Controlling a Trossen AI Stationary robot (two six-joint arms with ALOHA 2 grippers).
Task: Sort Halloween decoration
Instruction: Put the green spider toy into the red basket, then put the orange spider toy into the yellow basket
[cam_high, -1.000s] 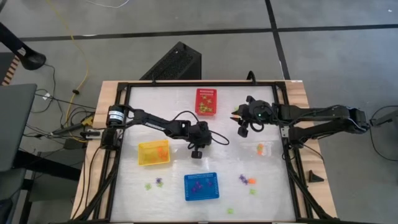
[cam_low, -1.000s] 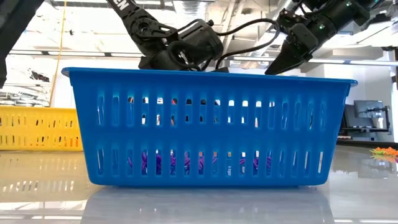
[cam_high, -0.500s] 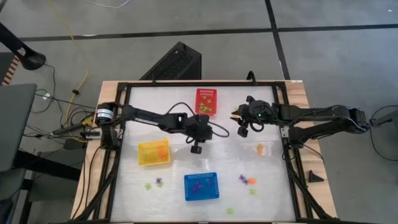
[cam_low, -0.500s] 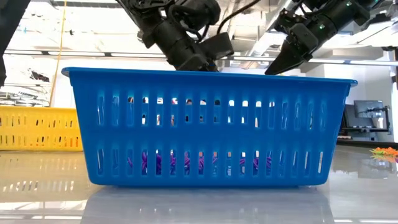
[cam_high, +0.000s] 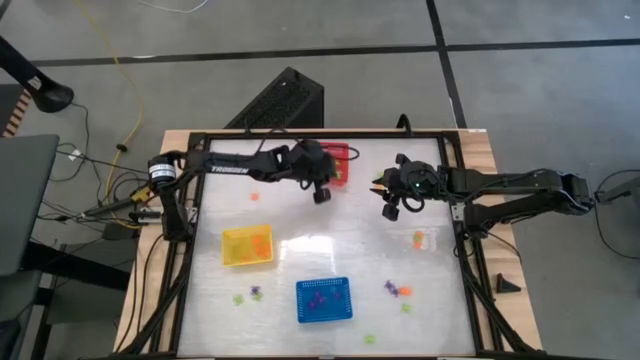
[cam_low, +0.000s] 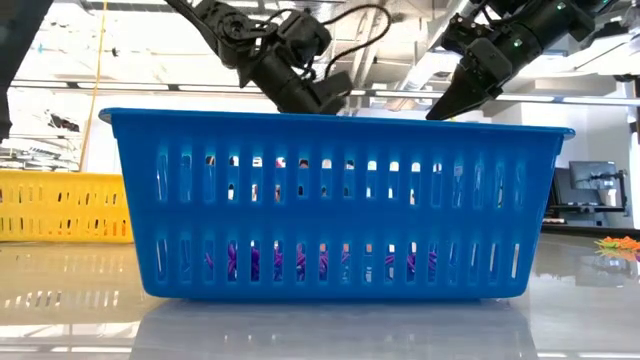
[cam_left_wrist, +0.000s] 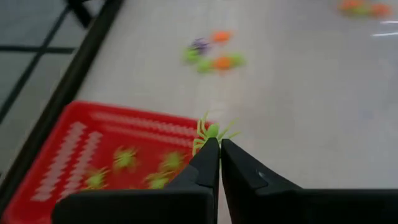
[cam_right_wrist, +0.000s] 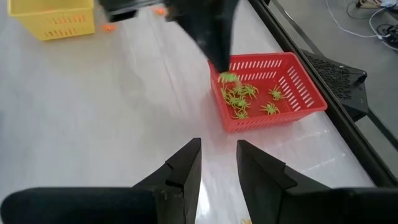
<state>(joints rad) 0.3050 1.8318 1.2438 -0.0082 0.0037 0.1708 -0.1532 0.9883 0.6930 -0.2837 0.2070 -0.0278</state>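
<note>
Left gripper clamped on green spider at red basket, table's far edge. Right gripper apart, empty. Spider likely light, springy; pinch body, not legs.

Robot lab: framed test table, floor cables.

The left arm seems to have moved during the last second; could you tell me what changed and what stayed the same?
The left tool, shut on a light green spider, rose from the middle of the table toward the red basket. The right tool stayed open and hovering; baskets and loose trinkets did not move.
</note>
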